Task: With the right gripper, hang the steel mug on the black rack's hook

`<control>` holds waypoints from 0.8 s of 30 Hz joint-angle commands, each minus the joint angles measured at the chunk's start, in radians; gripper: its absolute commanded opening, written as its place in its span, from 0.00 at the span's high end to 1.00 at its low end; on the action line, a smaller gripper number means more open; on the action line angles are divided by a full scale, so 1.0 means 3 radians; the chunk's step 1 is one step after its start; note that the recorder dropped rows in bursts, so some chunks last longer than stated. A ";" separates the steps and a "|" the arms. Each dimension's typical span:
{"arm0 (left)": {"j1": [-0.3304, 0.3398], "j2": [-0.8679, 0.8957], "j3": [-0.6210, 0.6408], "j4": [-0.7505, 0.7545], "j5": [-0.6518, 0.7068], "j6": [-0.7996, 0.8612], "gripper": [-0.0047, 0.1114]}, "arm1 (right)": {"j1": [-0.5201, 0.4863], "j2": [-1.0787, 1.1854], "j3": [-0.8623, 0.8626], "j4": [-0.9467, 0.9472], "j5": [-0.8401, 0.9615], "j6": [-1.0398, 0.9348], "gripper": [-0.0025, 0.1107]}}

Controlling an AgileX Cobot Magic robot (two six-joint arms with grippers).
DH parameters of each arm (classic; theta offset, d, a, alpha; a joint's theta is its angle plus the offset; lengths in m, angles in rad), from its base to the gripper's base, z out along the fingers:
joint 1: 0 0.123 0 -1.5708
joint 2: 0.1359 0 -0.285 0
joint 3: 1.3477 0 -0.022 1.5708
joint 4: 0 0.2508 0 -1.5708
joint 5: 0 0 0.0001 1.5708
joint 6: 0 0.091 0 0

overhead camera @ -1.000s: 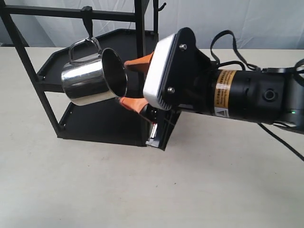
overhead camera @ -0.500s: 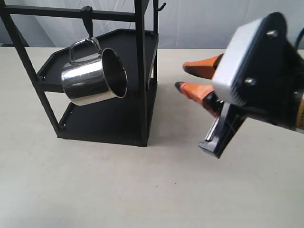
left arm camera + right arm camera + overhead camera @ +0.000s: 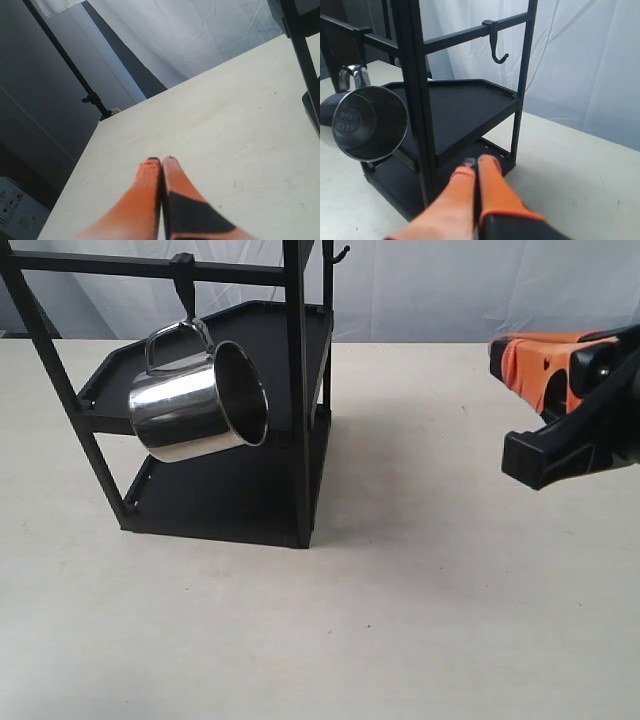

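The steel mug [image 3: 195,400] hangs tilted by its looped handle from the short peg hook [image 3: 183,275] on the black rack's [image 3: 298,390] top bar, mouth facing right. The right wrist view shows the mug [image 3: 370,122] mouth-on, beside the rack's front post [image 3: 415,100]. My right gripper [image 3: 500,358] hovers far right of the rack, well clear of the mug. Its orange fingers [image 3: 490,185] are pressed together with nothing between them, so the right gripper [image 3: 479,162] is shut. My left gripper [image 3: 161,160] is shut and empty over bare table.
A thin curled hook [image 3: 496,45] hangs from the rack's far top bar, also visible at the top of the exterior view [image 3: 340,254]. The rack's two black shelves [image 3: 465,107] hold nothing. White curtain backs the beige table [image 3: 400,620].
The right gripper let go of the mug, pulled back to the right away from the rack and closed its fingers. The mug stays hanging, unmoved.
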 commanded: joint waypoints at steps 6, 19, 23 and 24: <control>-0.0004 -0.0016 -0.0007 0.0002 -0.0042 -0.0008 0.95 | -0.0013 -0.0022 0.0016 0.0047 0.0035 0.0011 0.99; -0.0004 -0.0016 -0.0007 0.0002 -0.0042 -0.0008 0.95 | -0.1442 -0.0845 0.0175 0.0504 0.0360 0.0089 0.99; -0.0004 -0.0016 -0.0007 0.0002 -0.0042 -0.0008 0.95 | -0.2109 -0.1267 0.0362 0.0629 0.0458 0.0089 0.99; -0.0004 -0.0016 -0.0007 0.0002 -0.0042 -0.0008 0.95 | -0.2164 -0.1346 0.0407 0.0636 0.0538 0.0083 0.99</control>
